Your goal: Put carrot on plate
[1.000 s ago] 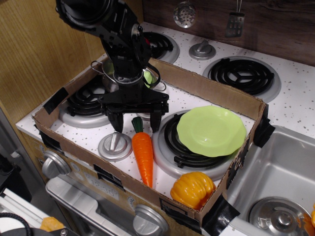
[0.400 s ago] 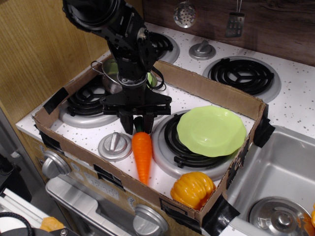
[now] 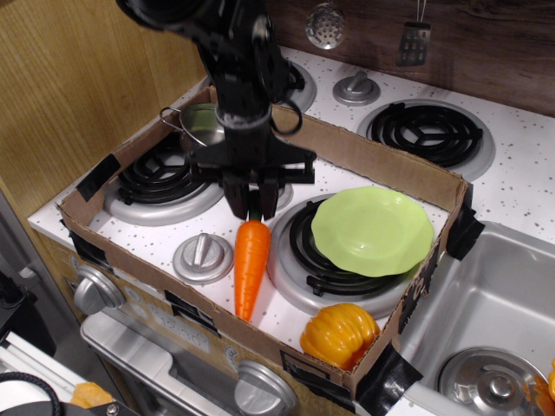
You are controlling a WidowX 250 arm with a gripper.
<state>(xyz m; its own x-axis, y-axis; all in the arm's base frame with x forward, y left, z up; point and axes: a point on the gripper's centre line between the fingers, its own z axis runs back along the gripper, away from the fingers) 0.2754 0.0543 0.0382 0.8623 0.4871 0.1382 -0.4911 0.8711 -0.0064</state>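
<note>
The orange carrot is held by its dark green stem top in my gripper, tip pointing down toward the front of the cardboard tray. The gripper is shut on the stem, and the carrot still rests on the stove top. The lime-green plate with a wavy rim rests on the front right burner, just to the right of the carrot and gripper, and holds nothing.
A low cardboard tray wall surrounds the front burners. An orange-yellow pumpkin sits in the front right corner. A steel pot stands behind the arm. A silver knob lies left of the carrot. A sink is at right.
The open gripper came down over the carrot's stem, shut on it, and shifted it slightly right; the carrot still rests on the stove top.
</note>
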